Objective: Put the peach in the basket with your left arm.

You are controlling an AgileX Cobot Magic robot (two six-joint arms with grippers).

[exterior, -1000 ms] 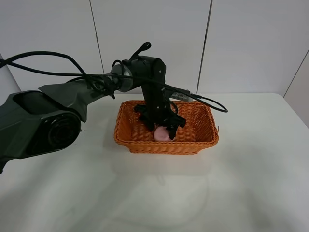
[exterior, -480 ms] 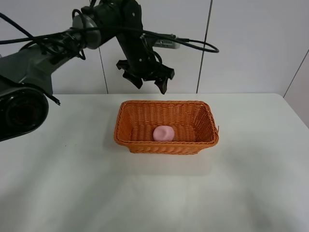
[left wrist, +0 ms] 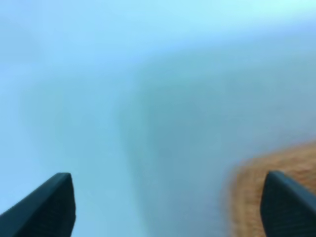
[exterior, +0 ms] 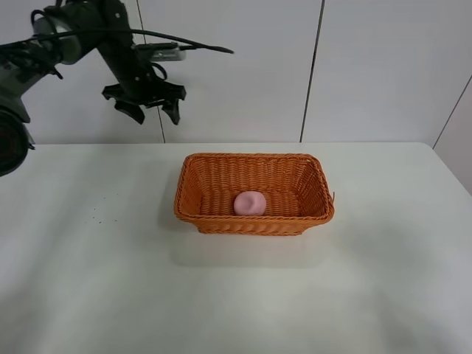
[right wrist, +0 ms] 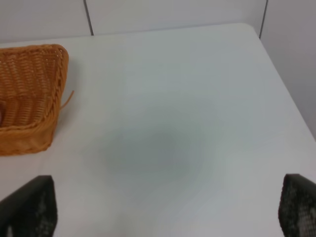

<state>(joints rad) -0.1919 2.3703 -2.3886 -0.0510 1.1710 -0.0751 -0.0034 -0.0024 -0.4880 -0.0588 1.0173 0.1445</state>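
The pale pink peach (exterior: 250,203) lies inside the orange-brown wicker basket (exterior: 310,206) at the middle of the white table. My left gripper (exterior: 144,110) is open and empty, raised high at the back left, well clear of the basket. In the blurred left wrist view its two black fingertips (left wrist: 47,205) stand wide apart, with a smear of the basket (left wrist: 269,197) around the right one. My right gripper (right wrist: 163,210) is open over bare table; the basket's corner (right wrist: 29,98) shows in the right wrist view. The right arm is out of the exterior view.
The white table (exterior: 369,295) ends at a white panelled wall (exterior: 369,66) behind. Black cables (exterior: 184,48) trail from the left arm near the wall. The table's far corner shows in the right wrist view (right wrist: 249,27).
My left gripper let go of the peach in the basket, rose out of it, and swung up and to the left. The peach and basket have stayed put.
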